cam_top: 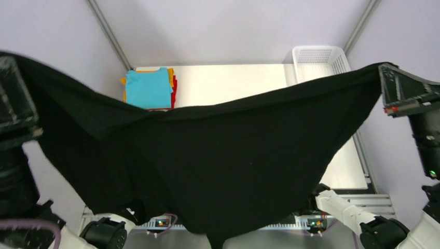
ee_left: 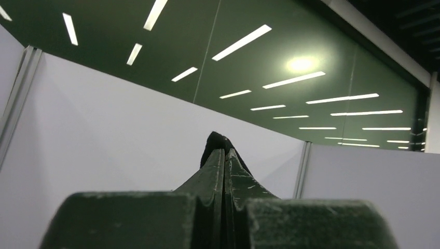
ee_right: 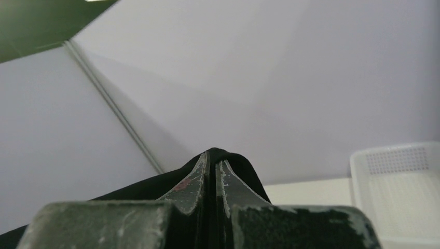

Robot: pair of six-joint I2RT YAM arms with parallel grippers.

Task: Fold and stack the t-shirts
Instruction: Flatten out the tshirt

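The large black t-shirt (cam_top: pixel 218 155) hangs spread in the air between both raised arms and hides most of the table. My left gripper (cam_top: pixel 15 98) is shut on its left corner; in the left wrist view the closed gripper (ee_left: pixel 225 150) pinches black cloth (ee_left: pixel 218 139). My right gripper (cam_top: pixel 386 78) is shut on its right corner; in the right wrist view the gripper (ee_right: pixel 212 155) pinches black cloth (ee_right: pixel 244 168). A stack of folded shirts lies at the table's back left: teal (cam_top: pixel 148 87) on top, orange-yellow (cam_top: pixel 170 72) and red (cam_top: pixel 174 91) edges below.
A white mesh basket (cam_top: pixel 319 59) stands at the back right of the white table (cam_top: pixel 228 83); it also shows in the right wrist view (ee_right: pixel 399 187). Grey walls and metal frame posts enclose the table.
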